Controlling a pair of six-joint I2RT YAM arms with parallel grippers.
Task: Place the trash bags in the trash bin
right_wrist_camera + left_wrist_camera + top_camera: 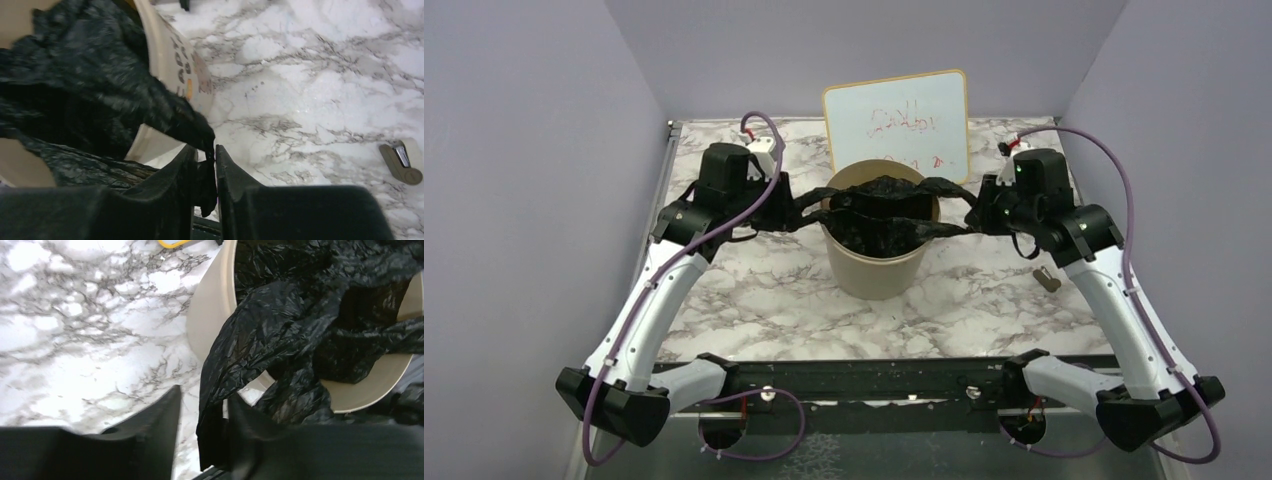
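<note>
The cream trash bin [876, 262] stands mid-table. A black trash bag [879, 205] lies across its mouth, partly sunk inside, with a corner stretched out to each side. My left gripper [776, 212] is just left of the bin. In the left wrist view it [202, 407] is open, and the bag's edge [280, 330] hangs between the fingers against the right one, beside the bin [210, 305]. My right gripper [980, 212] is just right of the bin [165, 60]. Its jaws [205, 147] stand narrowly apart around a bag [90, 85] corner, with a sliver of light beside it.
A whiteboard [899, 125] with red writing leans behind the bin. A small beige object [1046, 280] lies on the marble near the right arm, also seen in the right wrist view [400, 162]. Grey walls close in the table on both sides and at the back.
</note>
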